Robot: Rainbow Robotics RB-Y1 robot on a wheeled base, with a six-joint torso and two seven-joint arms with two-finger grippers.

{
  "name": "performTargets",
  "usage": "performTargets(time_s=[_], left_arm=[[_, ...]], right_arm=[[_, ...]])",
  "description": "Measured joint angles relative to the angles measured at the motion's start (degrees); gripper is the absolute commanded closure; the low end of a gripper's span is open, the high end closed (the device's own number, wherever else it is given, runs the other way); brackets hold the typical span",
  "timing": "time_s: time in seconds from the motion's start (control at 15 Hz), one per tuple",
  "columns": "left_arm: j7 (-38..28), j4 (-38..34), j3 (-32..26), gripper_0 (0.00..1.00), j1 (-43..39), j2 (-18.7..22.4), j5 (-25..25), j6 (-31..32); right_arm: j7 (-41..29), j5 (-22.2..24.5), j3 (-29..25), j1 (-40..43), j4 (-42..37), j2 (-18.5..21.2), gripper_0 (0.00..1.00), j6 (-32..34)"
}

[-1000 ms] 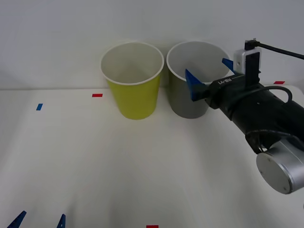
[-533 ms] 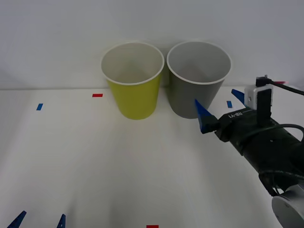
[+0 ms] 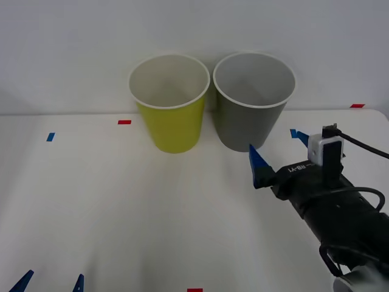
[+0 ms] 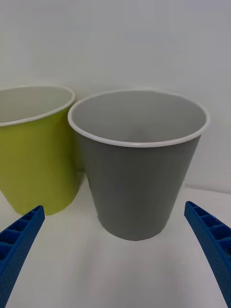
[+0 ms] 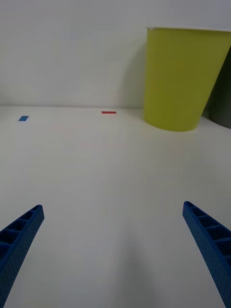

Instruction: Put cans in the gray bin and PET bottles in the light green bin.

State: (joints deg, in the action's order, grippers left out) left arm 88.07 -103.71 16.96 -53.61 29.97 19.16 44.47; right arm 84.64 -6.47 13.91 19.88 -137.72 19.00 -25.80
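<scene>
The floor of the gray bin (image 3: 254,100) lies below the line of sight in the front view, so what it holds cannot be told. The same goes for the light green bin (image 3: 169,102), cut off at 9 o'clock in the right wrist view. The left gripper (image 3: 51,283) shows just its two blue tips at 7 o'clock. The right gripper (image 3: 279,152) has its far finger partly hidden behind its wrist camera (image 3: 324,152).

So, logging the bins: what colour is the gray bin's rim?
White, clearest in the right wrist view: gray bin.
</scene>
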Motion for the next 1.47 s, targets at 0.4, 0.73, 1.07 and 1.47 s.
performTargets(time_s=[0.4, 0.73, 1.07, 1.47], left_arm=[[0.0, 0.0, 0.0, 0.0, 0.0, 0.0, 0.0, 0.0], [0.0, 0.0, 0.0, 0.0, 0.0, 0.0, 0.0, 0.0], [0.0, 0.0, 0.0, 0.0, 0.0, 0.0, 0.0, 0.0], [0.0, 0.0, 0.0, 0.0, 0.0, 0.0, 0.0, 0.0]], right_arm=[[-7.33, 10.82, 0.88, 8.77, 13.13, -3.04, 0.0, 24.55], [-9.34, 13.98, -0.81, 20.41, 15.24, -3.52, 0.0, 36.47], [-6.56, 12.68, -1.52, 22.76, 29.16, -4.9, 0.0, 56.83], [2.52, 7.37, -0.07, 29.7, 35.46, -5.6, 0.0, 70.4]])
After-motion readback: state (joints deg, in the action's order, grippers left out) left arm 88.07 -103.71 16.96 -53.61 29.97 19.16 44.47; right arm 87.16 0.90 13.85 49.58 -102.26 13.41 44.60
